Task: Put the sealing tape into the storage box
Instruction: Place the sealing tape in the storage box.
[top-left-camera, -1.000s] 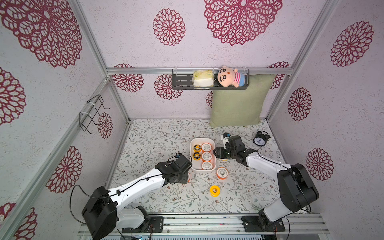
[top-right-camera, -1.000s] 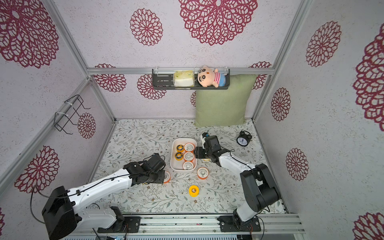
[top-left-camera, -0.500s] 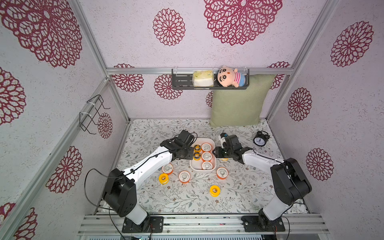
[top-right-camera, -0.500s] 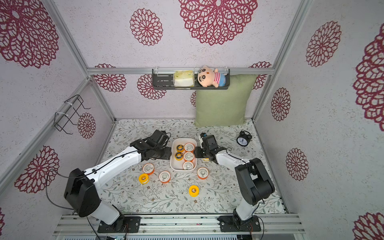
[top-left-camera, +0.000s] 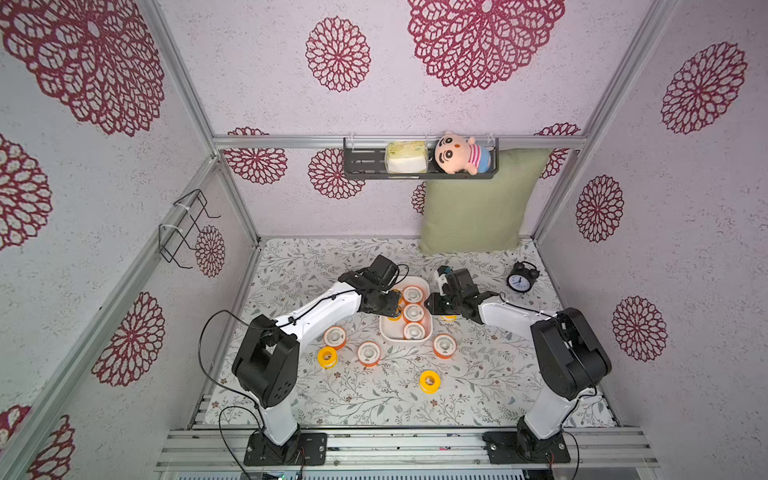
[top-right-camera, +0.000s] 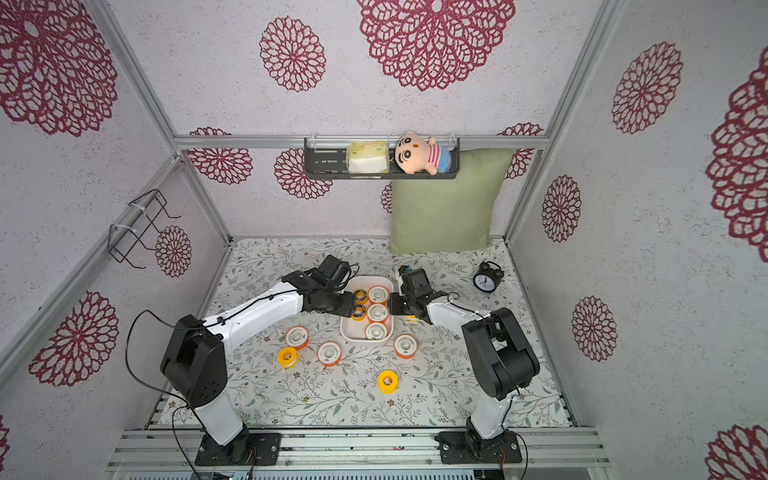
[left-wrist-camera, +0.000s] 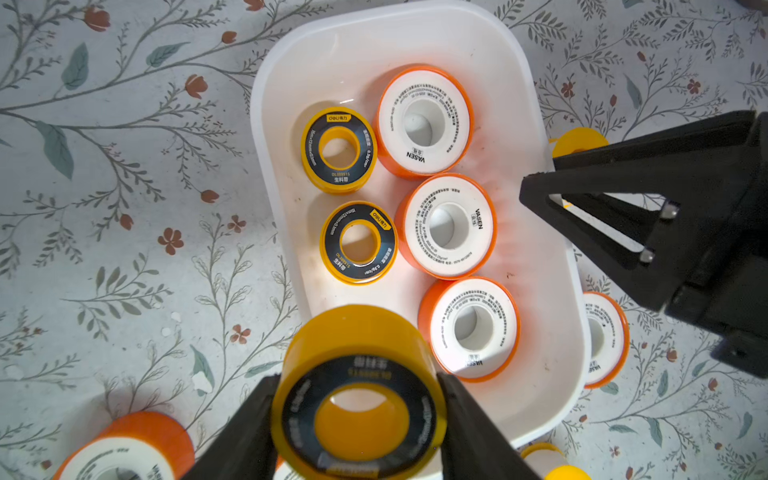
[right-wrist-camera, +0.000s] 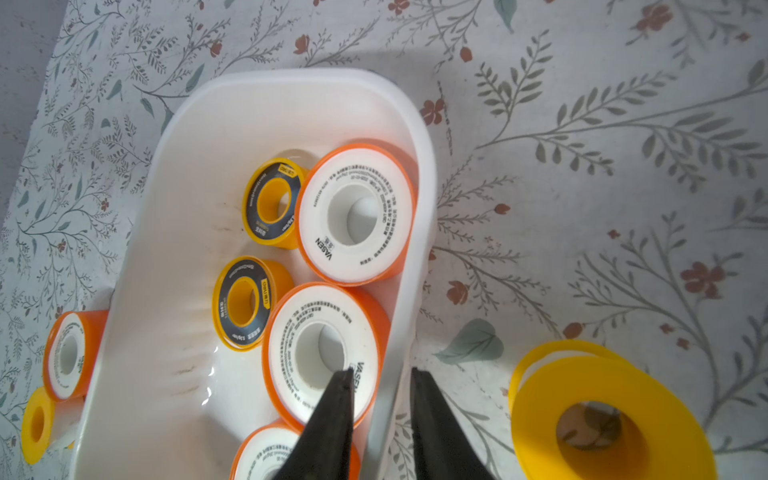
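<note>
**A:** Where is the sealing tape (top-left-camera: 413, 312)?

**B:** Partly boxed. In both top views the storage box (top-left-camera: 399, 338) sits just below the middle of the frame, on the floral mat (top-left-camera: 316, 257). Five spools lie flat in it. Two yellow black-faced spools (left-wrist-camera: 338, 149) run along one long wall and three orange white-faced spools (left-wrist-camera: 451, 226) along the other.

**A:** Any in a grip?

**B:** Yes. The held spool (left-wrist-camera: 353, 332), yellow with a black ring face, is clamped by its round side between the fingers (left-wrist-camera: 245, 424) of the left gripper (left-wrist-camera: 358, 380). It hangs above the box's rim, at the box's left side in the top views.

**A:** And the right gripper (right-wrist-camera: 381, 370)?

**B:** It is at the box's right side. Its fingers (right-wrist-camera: 332, 424) stand close together astride the long wall, one inside over an orange spool and one outside. Whether they pinch the wall I cannot tell.

**A:** What lies loose?

**B:** Below the box in the top frames, three loose orange spools (top-left-camera: 368, 353) and two loose yellow spools (top-left-camera: 429, 381) lie on the mat, the leftmost two touching, the others apart. One more plain yellow spool (right-wrist-camera: 606, 415) lies just outside the box, near the right gripper.

**A:** Further out?

**B:** An alarm clock (top-left-camera: 519, 280) stands right of centre. A green pillow (top-left-camera: 478, 203) leans on the back wall above it. Higher still is a black shelf (top-left-camera: 365, 166) carrying a plush doll (top-left-camera: 455, 153).
</note>
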